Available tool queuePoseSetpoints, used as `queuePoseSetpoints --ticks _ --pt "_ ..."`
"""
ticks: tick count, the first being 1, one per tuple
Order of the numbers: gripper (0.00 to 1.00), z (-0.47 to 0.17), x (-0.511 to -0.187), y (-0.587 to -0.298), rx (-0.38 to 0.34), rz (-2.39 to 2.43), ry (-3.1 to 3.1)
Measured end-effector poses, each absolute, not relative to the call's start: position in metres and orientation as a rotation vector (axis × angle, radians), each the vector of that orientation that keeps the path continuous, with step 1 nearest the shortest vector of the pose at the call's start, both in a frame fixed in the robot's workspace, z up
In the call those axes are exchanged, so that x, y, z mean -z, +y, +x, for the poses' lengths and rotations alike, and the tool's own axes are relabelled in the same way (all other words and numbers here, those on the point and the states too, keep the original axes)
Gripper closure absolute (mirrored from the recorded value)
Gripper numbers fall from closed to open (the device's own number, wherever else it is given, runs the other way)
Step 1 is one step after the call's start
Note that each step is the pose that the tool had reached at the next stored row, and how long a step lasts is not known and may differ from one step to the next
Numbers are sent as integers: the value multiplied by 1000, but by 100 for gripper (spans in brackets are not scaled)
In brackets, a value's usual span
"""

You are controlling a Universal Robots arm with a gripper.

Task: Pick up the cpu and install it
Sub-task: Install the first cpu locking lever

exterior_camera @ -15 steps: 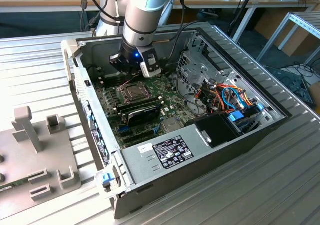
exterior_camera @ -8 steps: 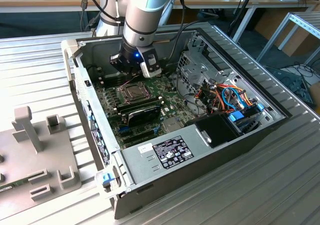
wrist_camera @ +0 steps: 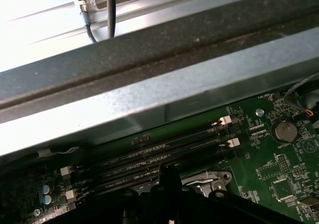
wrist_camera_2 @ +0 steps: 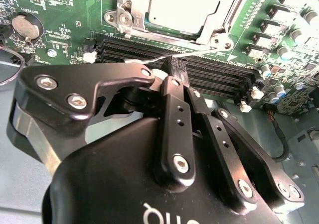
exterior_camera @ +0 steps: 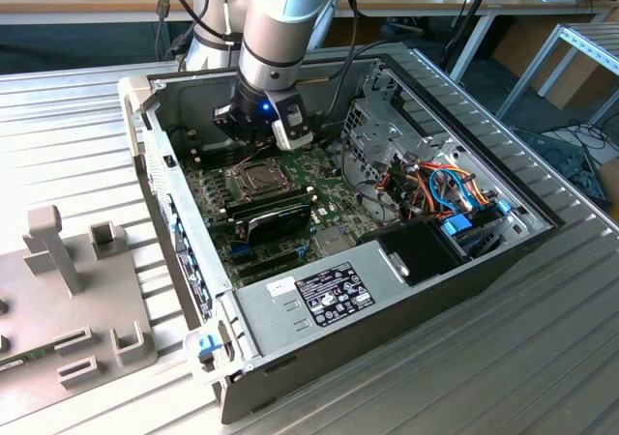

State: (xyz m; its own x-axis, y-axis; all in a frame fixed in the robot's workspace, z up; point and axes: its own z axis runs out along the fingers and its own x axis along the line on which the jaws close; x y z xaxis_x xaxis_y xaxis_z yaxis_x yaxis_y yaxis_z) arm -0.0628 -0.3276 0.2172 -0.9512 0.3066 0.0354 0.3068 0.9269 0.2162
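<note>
While black two-finger gripper point(wrist_camera_2: 177, 65) is closed, tips at thin steel wire socket lever point(wrist_camera_2: 199, 49) | small silver-grey square cpu point(wrist_camera_2: 184, 5) sits in socket under hinged metal frame point(wrist_camera_2: 124, 17) | risk: tips slip, lever springs back, frame stays unlatched, or tips scrape black memory slots point(wrist_camera_2: 219, 79) alongside | count: 1 cpu, 1 frame, 1 lever, 1 gripper

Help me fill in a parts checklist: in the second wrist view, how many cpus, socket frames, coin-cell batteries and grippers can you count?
cpu: 1
socket frame: 1
coin-cell battery: 1
gripper: 1
Total: 4
</note>
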Motion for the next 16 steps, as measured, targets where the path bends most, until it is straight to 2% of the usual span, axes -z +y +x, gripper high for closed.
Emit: queuePoseSetpoints --ticks 16 --pt "89 -60 -214 -328 346 -491 -3083"
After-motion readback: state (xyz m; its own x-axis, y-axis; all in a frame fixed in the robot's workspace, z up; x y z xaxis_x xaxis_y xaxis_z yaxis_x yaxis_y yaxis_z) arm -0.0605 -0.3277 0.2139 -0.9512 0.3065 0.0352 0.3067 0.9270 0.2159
